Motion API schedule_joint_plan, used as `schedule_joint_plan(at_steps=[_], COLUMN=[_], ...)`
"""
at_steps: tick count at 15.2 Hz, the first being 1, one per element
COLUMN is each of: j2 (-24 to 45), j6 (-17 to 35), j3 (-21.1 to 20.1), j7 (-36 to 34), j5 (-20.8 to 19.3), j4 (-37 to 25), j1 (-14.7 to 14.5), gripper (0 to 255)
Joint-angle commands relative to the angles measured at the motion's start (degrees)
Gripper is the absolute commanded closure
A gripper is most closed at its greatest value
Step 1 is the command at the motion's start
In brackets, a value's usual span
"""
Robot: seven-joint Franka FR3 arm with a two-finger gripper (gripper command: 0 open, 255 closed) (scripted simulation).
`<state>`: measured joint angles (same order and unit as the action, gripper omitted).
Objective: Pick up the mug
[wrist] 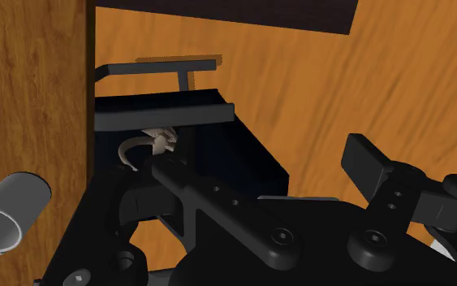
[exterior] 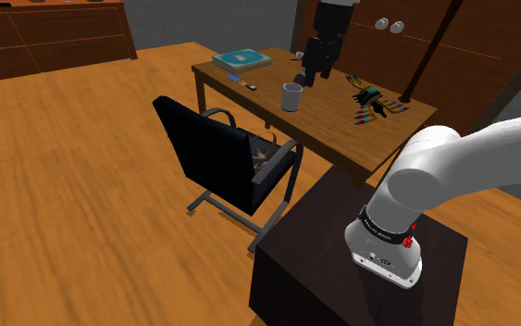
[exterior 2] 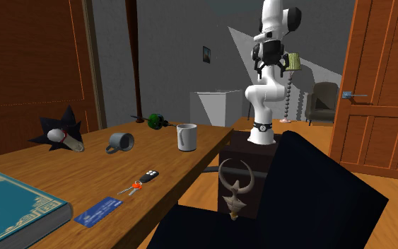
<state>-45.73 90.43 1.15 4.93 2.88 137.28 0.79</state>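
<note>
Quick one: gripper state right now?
Gripper: open, fingers apart, holding nothing; the mug is not in its grasp.

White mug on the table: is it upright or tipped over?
Upright. The white mug stands on its base on the table, with its open rim facing up.

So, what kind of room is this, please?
Most likely a study or home office in a house: a wooden desk carrying a book, a black chair standing beside it, and, farther back in the second exterior view, an armchair and a floor lamp.
</note>
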Motion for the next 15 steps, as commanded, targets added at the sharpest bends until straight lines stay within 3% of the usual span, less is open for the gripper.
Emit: schedule_joint_plan(at_steps=[1, 15], j2=[0.0, 20.6], j6=[0.0, 22.03], j3=[0.0, 9.29], j7=[0.0, 10.57], j5=[0.0, -6.56], j4=[0.0, -1.35], j1=[0.0, 3.94], gripper=[0, 0])
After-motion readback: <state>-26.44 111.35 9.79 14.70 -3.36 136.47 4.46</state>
